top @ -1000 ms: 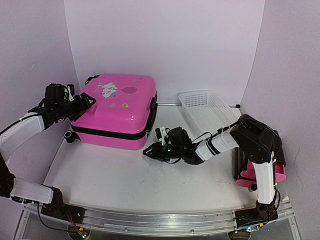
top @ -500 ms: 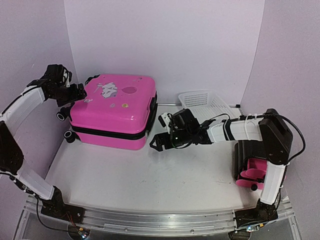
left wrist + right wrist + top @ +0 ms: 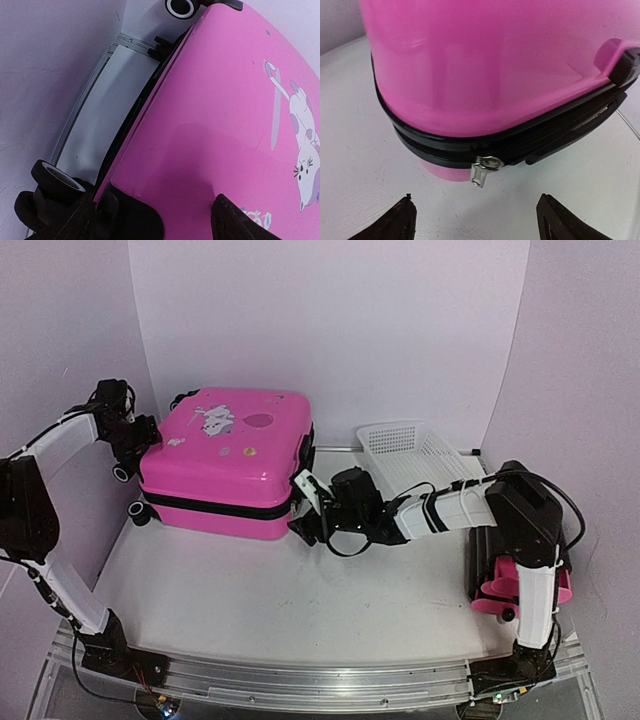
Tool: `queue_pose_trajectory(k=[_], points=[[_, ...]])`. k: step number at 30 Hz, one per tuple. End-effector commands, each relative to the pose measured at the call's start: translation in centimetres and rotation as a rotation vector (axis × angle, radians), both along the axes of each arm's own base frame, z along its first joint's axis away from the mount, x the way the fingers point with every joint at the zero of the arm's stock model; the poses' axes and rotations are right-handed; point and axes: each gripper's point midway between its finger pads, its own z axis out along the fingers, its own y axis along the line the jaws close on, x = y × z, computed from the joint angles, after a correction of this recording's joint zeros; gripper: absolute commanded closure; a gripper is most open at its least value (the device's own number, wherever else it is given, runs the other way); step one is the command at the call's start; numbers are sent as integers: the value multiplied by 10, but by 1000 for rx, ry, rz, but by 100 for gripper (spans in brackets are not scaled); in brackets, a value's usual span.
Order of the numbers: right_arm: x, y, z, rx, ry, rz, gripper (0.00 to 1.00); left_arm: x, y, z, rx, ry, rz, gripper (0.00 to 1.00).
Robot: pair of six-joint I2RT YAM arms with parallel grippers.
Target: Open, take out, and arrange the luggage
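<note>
**Operator:** Where does the job stand?

**Inspector:** At the first step, in my judgement. The luggage point(image 3: 225, 460) lies flat at the back left of the table point(image 3: 250, 600), lid up. Its black zipper band point(image 3: 440, 142) is closed wherever your cameras show it. Nothing is taken out and nothing is arranged.

**Operator:** And my tools?

**Inspector:** Your right gripper point(image 3: 475, 220) sits at the case's near right corner, jaws wide apart and holding nothing. The metal zipper pull point(image 3: 482, 171) hangs just ahead of it, roughly centred between the fingers. Your left gripper point(image 3: 140, 435) is at the near left corner beside a wheel point(image 3: 57, 180). Its jaws are also spread, with the lid's corner lying between them. I cannot tell whether its fingers touch the shell.

**Operator:** Next move?

**Inspector:** You need to bring the right gripper forward, close squarely on that pull, then draw it along the band. It is a small, loose tab, so expect it to slip if you close off-centre. The shell may also slide on the smooth table, so have your left gripper steady it.

**Operator:** Any markings?

**Inspector:** I find no brand and no legible writing. The lid carries a cartoon sticker point(image 3: 305, 145) of a white cat-like figure, plus smaller stickers too small to make out. Also noted are a white mesh basket point(image 3: 415, 455) at the back right and a black cabinet point(image 3: 490, 560) with pink drawers by your right arm.
</note>
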Motion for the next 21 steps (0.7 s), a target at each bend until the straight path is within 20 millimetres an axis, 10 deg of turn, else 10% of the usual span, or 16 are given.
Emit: queue_pose_trajectory(k=[1,11,21], points=[[5,18,11,-11,-164,99,19,-44,-25,-53,-154,206,-11,22],[8,9,-7,-16,-155,255,23,-74,-79,-75,-226,263,-125,23],[15,4,-2,57,-135,230,33,-82,-89,-63,-230,228,-156,23]])
